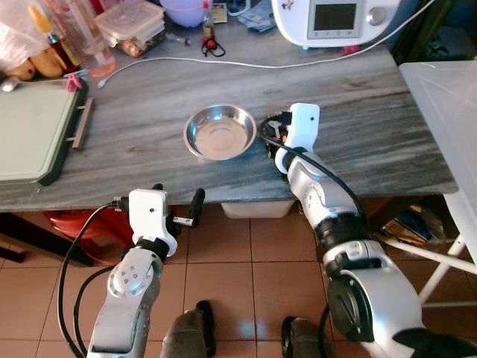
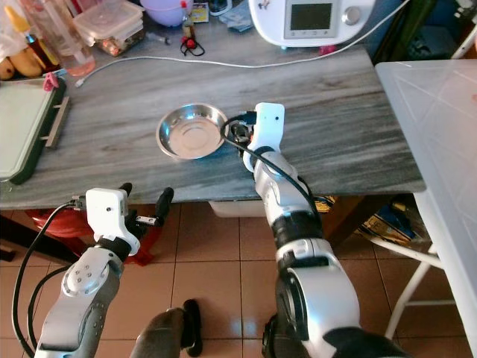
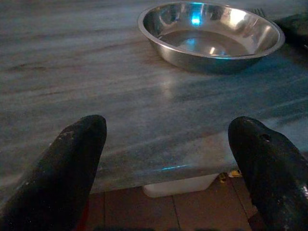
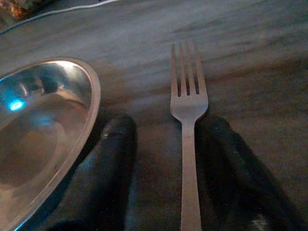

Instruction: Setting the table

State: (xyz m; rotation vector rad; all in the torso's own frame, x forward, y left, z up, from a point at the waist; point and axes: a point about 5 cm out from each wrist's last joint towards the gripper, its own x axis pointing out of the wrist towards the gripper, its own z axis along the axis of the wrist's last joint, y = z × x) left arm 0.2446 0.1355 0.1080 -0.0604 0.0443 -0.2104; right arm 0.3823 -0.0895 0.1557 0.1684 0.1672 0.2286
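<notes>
At the far left of the head view a green cutting board (image 1: 33, 130) lies on the grey stone counter (image 1: 149, 97), with bananas (image 1: 37, 66) in the upper left corner. Lower left, the left gripper (image 1: 179, 210) hangs off the counter's front edge above the tiled floor (image 1: 238, 253), fingers spread wide and empty. At the centre sits a steel bowl (image 1: 220, 132). Just right of it the right gripper (image 4: 166, 159) rests low on the counter, its fingers parted on either side of a fork (image 4: 187, 125) lying flat, tines pointing away from the wrist. A white appliance (image 1: 332, 19) stands at upper right.
</notes>
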